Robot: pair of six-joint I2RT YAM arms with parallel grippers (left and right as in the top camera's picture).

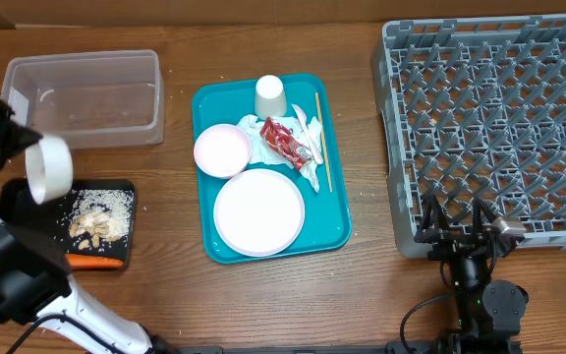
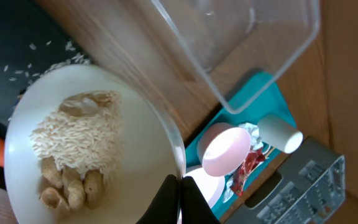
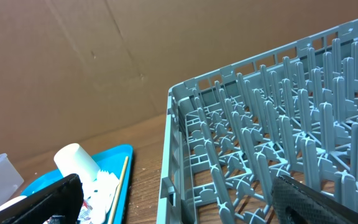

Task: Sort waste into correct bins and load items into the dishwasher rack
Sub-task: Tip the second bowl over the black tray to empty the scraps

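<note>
1. Bowl (image 1: 49, 167): held tipped on its side above the black tray (image 1: 18, 202) at the table's left. The left gripper (image 2: 178, 198) pinches its rim between closed jaws.
2. Rice and nut crumbs (image 1: 101, 218): heaped on the black tray. The left wrist view shows more lying against the bowl's inner wall.
3. Carrot (image 1: 94, 262): lies along the black tray's near edge.
4. Clear tub (image 1: 84, 96): stands just behind the black tray.
5. Teal tray (image 1: 330, 211): mid-table, carrying an upturned cup (image 1: 270, 95), a small bowl (image 1: 222, 149), a plate (image 1: 258, 211), a red wrapper (image 1: 288, 143) on napkins (image 1: 306, 169), and a wooden stick (image 1: 323, 143).
6. Rack (image 1: 494, 118): at the right. The right gripper (image 1: 460, 234) sits at its near edge, jaws spread wide and holding nothing.
</note>
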